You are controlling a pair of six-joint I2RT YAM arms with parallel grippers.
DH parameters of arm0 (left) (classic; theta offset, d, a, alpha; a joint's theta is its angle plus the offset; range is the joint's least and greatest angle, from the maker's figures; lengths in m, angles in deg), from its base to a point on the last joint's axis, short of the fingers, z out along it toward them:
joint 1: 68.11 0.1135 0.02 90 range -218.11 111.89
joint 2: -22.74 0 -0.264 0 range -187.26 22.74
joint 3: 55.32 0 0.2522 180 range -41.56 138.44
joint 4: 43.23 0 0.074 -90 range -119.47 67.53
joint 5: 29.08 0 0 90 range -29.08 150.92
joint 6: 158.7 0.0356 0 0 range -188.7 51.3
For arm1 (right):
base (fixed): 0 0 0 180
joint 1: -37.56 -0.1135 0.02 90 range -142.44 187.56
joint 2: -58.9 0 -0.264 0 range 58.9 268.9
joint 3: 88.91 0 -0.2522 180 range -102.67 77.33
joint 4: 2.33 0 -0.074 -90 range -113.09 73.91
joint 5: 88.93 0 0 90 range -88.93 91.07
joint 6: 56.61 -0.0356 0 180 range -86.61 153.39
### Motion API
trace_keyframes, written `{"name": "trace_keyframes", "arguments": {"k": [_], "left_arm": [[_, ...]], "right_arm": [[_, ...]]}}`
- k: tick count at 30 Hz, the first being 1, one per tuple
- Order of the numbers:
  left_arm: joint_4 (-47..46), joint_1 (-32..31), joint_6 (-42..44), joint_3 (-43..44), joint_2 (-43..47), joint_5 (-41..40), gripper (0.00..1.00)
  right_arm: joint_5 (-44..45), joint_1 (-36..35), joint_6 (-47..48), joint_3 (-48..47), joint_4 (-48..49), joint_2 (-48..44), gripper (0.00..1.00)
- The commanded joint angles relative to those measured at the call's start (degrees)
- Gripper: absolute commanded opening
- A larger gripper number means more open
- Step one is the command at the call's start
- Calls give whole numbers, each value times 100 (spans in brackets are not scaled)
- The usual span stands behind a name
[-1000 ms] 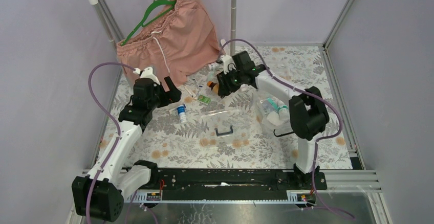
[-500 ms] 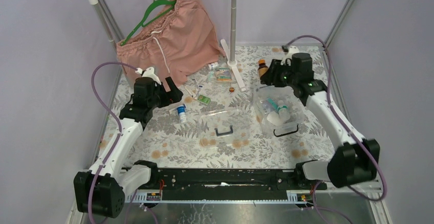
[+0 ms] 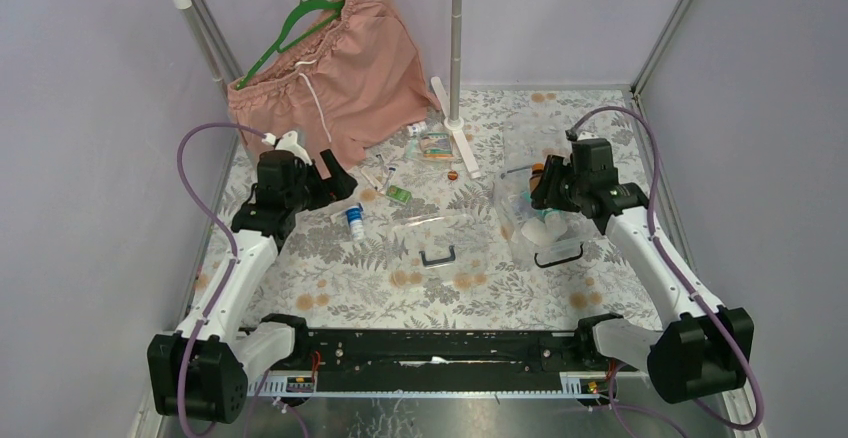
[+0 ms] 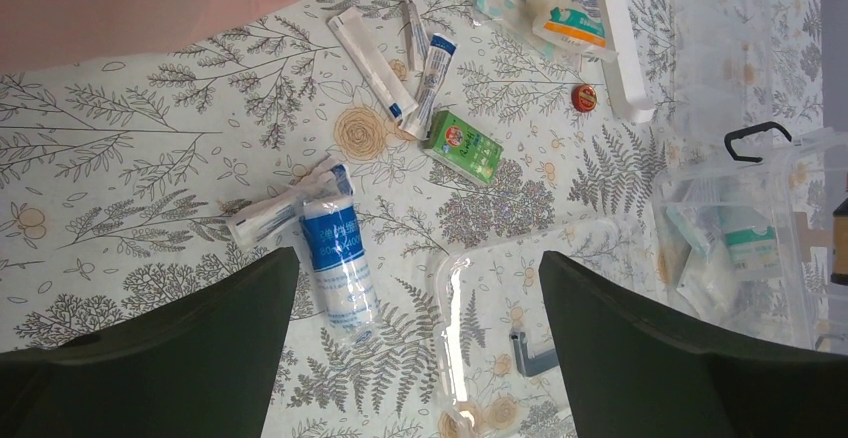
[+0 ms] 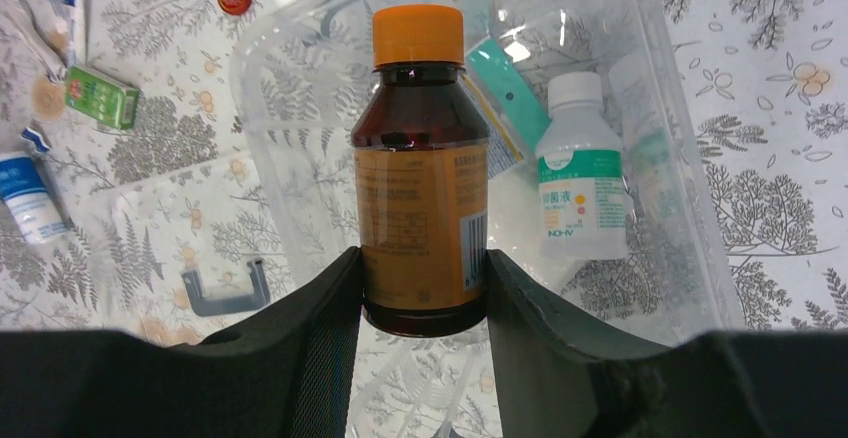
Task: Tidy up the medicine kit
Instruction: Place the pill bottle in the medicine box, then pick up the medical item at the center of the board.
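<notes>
Swinging right from the table's middle, the right gripper (image 3: 547,184) now hangs over the 12 o'clock end of the clear plastic rectangular box (image 3: 520,243), while the left arm has not shifted. On the top view's clock face the box sits open at 3 o'clock from the table's middle, with its black U-shaped handle (image 3: 553,258) at the 6 o'clock end. The right fingers (image 5: 320,318) are closed partway on a brown translucent bottle with an orange cap (image 5: 425,208). They clamp its lower body from both sides, and the cap points to 12 o'clock in the wrist view. Below the bottle, inside the box, lie a white plastic bottle with a green label (image 5: 580,193) and some teal-and-white packets (image 5: 505,88).

A clear flat lid with a dark handle (image 3: 432,230) lies at 9 o'clock of the box, near it but apart. Further out toward 10 o'clock are a white bandage roll with a blue label (image 4: 338,258), a small green carton (image 4: 462,146), long white sachets (image 4: 372,53) and a small red round cap (image 4: 584,98), all loose on the floral tablecloth (image 3: 480,288). The left gripper (image 4: 418,258) hovers above the roll, jaws spread wide with nothing between them.

Pink fabric shorts (image 3: 340,68) hang on a green hanger (image 3: 296,20) at 11 o'clock
</notes>
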Motion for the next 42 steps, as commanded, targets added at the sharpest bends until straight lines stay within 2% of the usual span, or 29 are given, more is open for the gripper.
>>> {"name": "trace_keyframes", "arguments": {"k": [1, 12, 21, 27, 30, 33, 36, 42], "left_arm": [[-251, 101, -31, -56, 86, 109, 99], [-266, 163, -44, -85, 89, 215, 99], [-267, 237, -57, -83, 93, 204, 99], [-269, 285, -64, -76, 80, 230, 99], [-268, 314, -66, -77, 82, 248, 99], [-282, 357, -81, -84, 77, 272, 99], [-286, 391, -83, -92, 42, 293, 99], [-251, 439, -66, -111, 67, 258, 99]], "right_arm": [[87, 17, 63, 18, -190, 97, 32], [89, 8, 120, -69, -273, 1139, 33], [490, 9, 263, -449, -577, 1349, 58], [758, 8, 582, -1094, -1198, 1245, 63], [578, -32, 723, -1420, -1242, 1090, 64], [445, -451, 910, -1817, -1178, 1167, 64], [710, -1364, 1160, -2621, -1533, 1864, 65], [390, -2584, 1778, -3613, -850, 3183, 70]]}}
